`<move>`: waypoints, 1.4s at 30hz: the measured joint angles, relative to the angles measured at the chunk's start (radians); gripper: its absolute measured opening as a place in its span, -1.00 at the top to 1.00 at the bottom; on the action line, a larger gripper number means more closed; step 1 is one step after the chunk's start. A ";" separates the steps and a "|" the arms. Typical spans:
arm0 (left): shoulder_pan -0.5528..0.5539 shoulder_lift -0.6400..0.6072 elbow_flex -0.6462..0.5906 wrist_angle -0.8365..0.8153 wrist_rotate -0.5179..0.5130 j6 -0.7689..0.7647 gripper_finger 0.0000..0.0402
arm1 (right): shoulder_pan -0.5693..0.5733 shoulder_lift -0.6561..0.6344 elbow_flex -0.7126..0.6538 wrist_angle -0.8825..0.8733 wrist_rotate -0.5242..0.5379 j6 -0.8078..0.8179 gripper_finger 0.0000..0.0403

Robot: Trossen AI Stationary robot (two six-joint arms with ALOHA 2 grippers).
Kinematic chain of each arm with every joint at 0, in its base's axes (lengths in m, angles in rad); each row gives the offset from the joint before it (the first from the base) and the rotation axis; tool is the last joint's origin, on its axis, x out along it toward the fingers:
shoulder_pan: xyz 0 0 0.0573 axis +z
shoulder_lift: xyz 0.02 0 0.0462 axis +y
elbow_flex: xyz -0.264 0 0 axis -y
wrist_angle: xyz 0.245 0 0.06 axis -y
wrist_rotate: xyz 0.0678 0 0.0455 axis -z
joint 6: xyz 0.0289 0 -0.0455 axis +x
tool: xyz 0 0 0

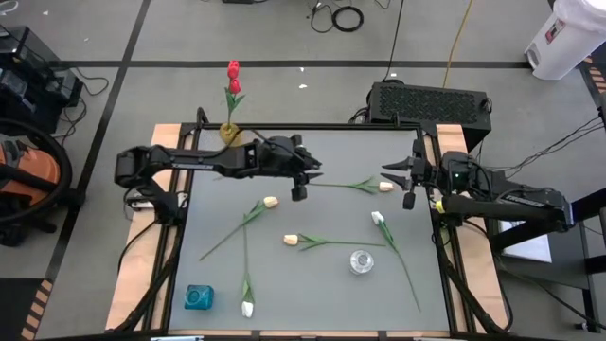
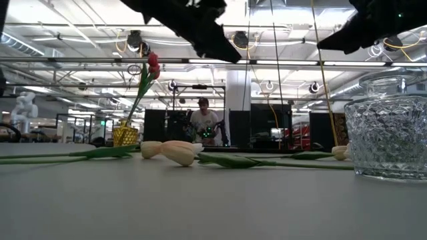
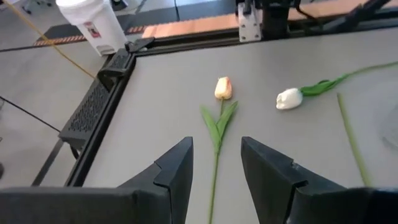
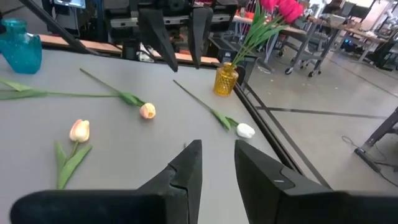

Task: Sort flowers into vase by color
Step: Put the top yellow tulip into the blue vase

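Flowers [image 1: 312, 242] lie flat and spread over the gray table [image 1: 284, 294]; both grippers are spread apart and hold nothing.

From above, the left gripper [image 1: 299, 182] hangs over the back middle of the table, and the right gripper [image 1: 405, 180] waits near the right edge. Red flowers [image 1: 233, 78] already stand in the yellow vase [image 1: 228, 132] at the back; a blue vase [image 1: 198, 297] and a clear vase [image 1: 361, 261] sit at the front. The low view shows what the top one cannot: both arms hang well above the table. The left wrist view looks past its open fingers [image 3: 177, 165] at a cream flower [image 3: 223, 88]. The right wrist view shows its own fingers [image 4: 186, 165] apart too. The flowers look light and bendy, so I would pinch the thin stem near the head.
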State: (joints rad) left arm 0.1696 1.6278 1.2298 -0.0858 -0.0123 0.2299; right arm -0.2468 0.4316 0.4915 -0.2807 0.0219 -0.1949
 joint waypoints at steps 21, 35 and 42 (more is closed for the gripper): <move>0.105 0.280 0.288 -0.116 0.079 -0.014 0.28 | 0.000 0.000 0.000 0.022 0.000 0.019 0.57; 0.095 0.500 0.474 -0.173 0.167 -0.005 0.28 | 0.000 0.000 0.000 0.019 0.000 0.019 0.57; 0.095 0.575 0.525 -0.172 0.180 -0.005 0.28 | 0.000 0.000 0.000 0.014 0.000 0.019 0.57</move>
State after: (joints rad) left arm 0.2642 2.2025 1.7552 -0.2581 0.1680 0.2253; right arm -0.2470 0.4320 0.4915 -0.2665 0.0216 -0.1761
